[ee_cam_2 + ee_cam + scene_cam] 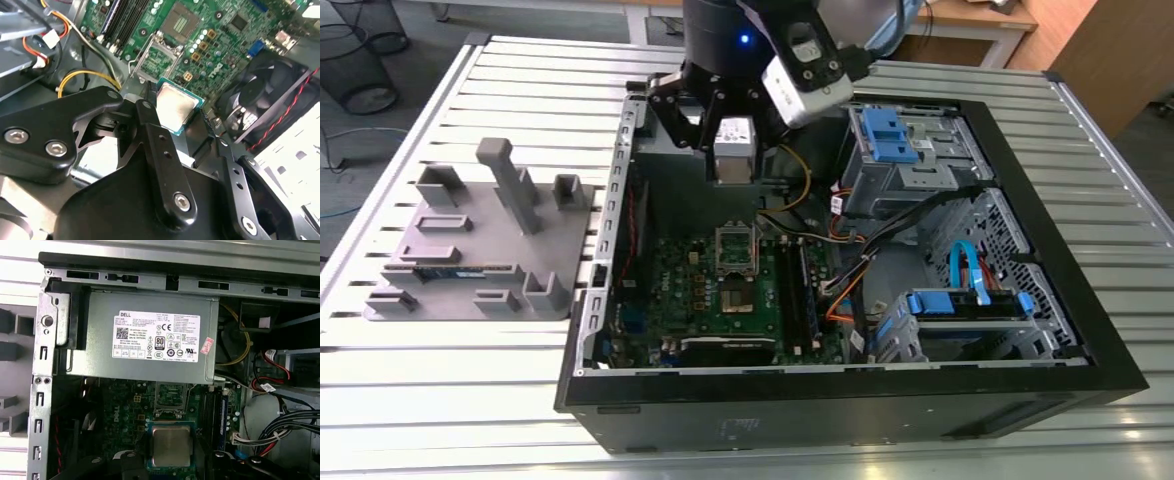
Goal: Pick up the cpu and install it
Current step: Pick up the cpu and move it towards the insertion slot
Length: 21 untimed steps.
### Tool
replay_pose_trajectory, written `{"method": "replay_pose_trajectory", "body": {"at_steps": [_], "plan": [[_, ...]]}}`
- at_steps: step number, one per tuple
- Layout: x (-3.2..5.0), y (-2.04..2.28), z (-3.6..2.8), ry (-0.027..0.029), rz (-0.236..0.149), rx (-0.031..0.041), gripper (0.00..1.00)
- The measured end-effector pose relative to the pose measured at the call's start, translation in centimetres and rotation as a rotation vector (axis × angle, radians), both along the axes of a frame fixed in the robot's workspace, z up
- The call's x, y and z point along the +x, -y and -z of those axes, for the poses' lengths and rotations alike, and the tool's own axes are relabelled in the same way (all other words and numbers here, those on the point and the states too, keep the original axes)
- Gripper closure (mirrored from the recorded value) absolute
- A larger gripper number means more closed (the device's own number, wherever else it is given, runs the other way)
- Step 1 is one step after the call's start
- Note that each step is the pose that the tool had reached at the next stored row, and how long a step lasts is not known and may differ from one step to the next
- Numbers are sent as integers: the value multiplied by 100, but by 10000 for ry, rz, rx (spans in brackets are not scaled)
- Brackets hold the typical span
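My gripper [734,172] hangs over the back part of the open computer case [1014,330], shut on the cpu [734,150]. In both wrist views the cpu [176,106] [171,445] is a small square chip with a silvery-grey top and green edge, clamped between the black fingers [150,125]. It is held in the air above the green motherboard [707,290]. The open processor socket [735,245] [171,392] lies just ahead of it, a little lower on the board, with its metal frame lifted.
The grey power-supply box [150,340] fills the case's back corner near the gripper. Drive cages with blue clips [897,140] and bundled cables [854,270] lie to the exterior view's right. A black fan [270,85] sits beside the socket. On the slatted table, the grey holder tray [467,250] carries a green memory stick [454,270].
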<state>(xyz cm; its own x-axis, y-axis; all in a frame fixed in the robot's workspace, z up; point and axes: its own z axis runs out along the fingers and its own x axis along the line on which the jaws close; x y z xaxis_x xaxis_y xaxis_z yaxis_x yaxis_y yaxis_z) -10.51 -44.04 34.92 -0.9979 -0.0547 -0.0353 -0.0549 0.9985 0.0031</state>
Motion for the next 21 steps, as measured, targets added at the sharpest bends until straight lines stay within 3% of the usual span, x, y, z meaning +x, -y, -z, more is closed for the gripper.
{"method": "replay_pose_trajectory", "body": {"at_steps": [3, 12, 21], "plan": [[0, 56, 37, 0, 3, 1, 53], [26, 151, 140, 0, 29, 1, 53], [35, 162, 212, 0, 32, 1, 53]]}}
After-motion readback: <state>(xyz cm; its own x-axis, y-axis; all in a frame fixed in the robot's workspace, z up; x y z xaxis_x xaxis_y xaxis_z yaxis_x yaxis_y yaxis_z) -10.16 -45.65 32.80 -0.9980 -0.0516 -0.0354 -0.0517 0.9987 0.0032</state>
